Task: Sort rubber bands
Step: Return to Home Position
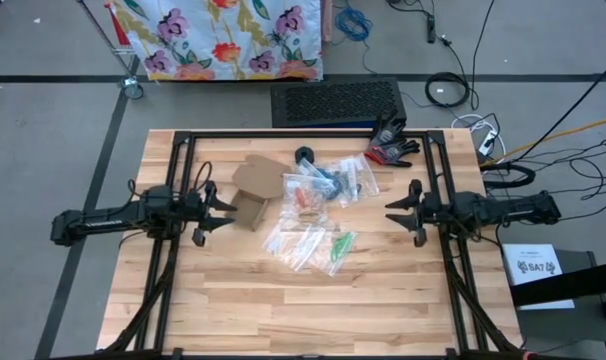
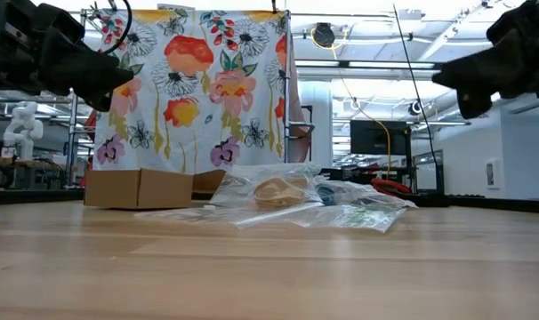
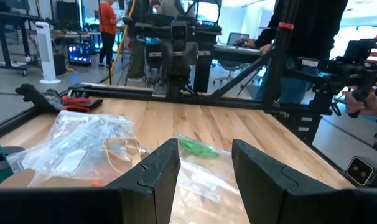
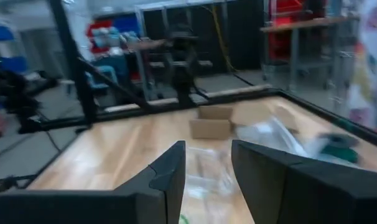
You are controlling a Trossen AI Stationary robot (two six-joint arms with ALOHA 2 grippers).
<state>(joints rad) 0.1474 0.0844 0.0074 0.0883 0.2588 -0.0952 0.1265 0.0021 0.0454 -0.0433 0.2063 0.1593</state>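
- Left gripper [image 1: 226,212]: at 9 o'clock on the wooden table [image 1: 283,310], pointing toward the centre. Its fingers are spread apart and hold nothing. The low view shows it raised well above the tabletop.
- Cardboard box [image 1: 255,190]: just inside the left gripper, toward 10 o'clock from the centre, lying open.
- Clear bags [image 1: 301,240]: heaped at the centre of the table, between the two grippers.
- Rubber bands [image 1: 305,200]: inside those bags, with an orange bunch near the middle and green bands [image 1: 341,245] in a bag at the 5 o'clock side of the heap.
- Gloves [image 1: 391,147]: black and red, at 1 o'clock by the far edge.
- Right gripper [image 1: 393,213]: at 3 o'clock, facing the centre. Its fingers are parted and empty, and it is lifted clear of the table.
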